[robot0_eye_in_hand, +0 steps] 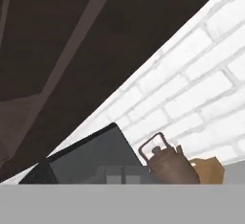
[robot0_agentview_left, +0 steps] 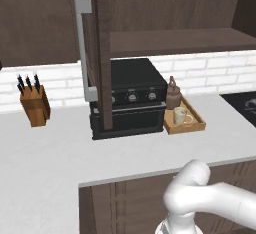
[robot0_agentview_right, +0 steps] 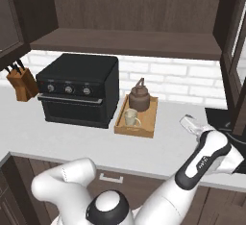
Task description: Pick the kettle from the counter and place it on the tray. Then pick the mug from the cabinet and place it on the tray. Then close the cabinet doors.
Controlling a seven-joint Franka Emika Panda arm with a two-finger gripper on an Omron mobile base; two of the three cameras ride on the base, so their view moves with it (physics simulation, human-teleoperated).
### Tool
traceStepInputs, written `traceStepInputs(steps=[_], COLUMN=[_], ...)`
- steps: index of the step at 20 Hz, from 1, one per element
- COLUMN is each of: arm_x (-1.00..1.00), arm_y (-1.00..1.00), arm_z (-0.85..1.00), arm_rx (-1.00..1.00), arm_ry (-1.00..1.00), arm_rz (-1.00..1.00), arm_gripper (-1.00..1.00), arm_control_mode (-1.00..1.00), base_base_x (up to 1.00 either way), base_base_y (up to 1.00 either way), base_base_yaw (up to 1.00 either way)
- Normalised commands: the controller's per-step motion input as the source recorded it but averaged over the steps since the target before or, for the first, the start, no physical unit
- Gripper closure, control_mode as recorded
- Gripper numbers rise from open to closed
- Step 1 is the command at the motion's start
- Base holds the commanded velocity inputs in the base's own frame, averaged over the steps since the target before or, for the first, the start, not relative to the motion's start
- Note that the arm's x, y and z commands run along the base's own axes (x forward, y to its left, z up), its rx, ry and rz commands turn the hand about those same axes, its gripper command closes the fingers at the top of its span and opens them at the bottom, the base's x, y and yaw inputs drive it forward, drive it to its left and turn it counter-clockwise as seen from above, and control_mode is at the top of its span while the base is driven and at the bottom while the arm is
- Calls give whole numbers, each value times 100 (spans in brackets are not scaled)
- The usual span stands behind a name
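The gripper is closed and holds nothing that can be seen; its fingertips sit hidden behind the band at the bottom of the hand view. The arm (robot0_agentview_right: 204,159) reaches up on the right side of the right base view, its wrist raised over the counter (robot0_agentview_right: 72,137) edge and well apart from the tray (robot0_agentview_right: 142,125).

Ahead of the hand and to its left, the tray rests on the counter just beside the black oven box (robot0_agentview_right: 79,90). 2 things stand on the tray: the kettle (robot0_agentview_right: 139,96) at the end nearer the brick wall (robot0_agentview_right: 178,77), and the mug (robot0_agentview_right: 129,117) at the end nearer the robot, its handle pointing toward the arm's side. In the left base view the kettle (robot0_agentview_left: 173,94) and the mug (robot0_agentview_left: 180,115) sit in the same order on the tray (robot0_agentview_left: 192,126).

Through the hand camera the kettle (robot0_eye_in_hand: 167,163) shows low in the frame with a corner of the tray (robot0_eye_in_hand: 208,169) past it and the oven box (robot0_eye_in_hand: 91,158) on its other side.

Above the hand, the cabinet (robot0_agentview_right: 125,15) stands with its shelf bare. 1 of the cabinet doors (robot0_agentview_left: 97,53) is swung out, edge-on in the left base view, its grey bar handle (robot0_agentview_left: 82,48) facing away from the arm. A knife block (robot0_agentview_left: 35,105) stands far beyond the oven.
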Motion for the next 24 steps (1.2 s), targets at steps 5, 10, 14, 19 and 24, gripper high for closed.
traceStepInputs(steps=[5, 10, 14, 19, 24], arm_x=[-17, -15, -4, -1, 0], arm_y=[-56, -69, -72, -70, -47], arm_z=[25, 32, 32, 32, 3], arm_rx=[26, 26, 41, 52, 27], arm_ry=[0, -7, -7, -16, -9], arm_rz=[0, -3, 0, 0, 0], arm_gripper=[100, 100, 100, 100, 100], arm_control_mode=[-100, -100, -100, -100, -100], base_base_x=[0, 0, 0, 0, 0], base_base_y=[0, 0, 0, 0, 0], base_base_yaw=[0, 0, 0, 0, 0])
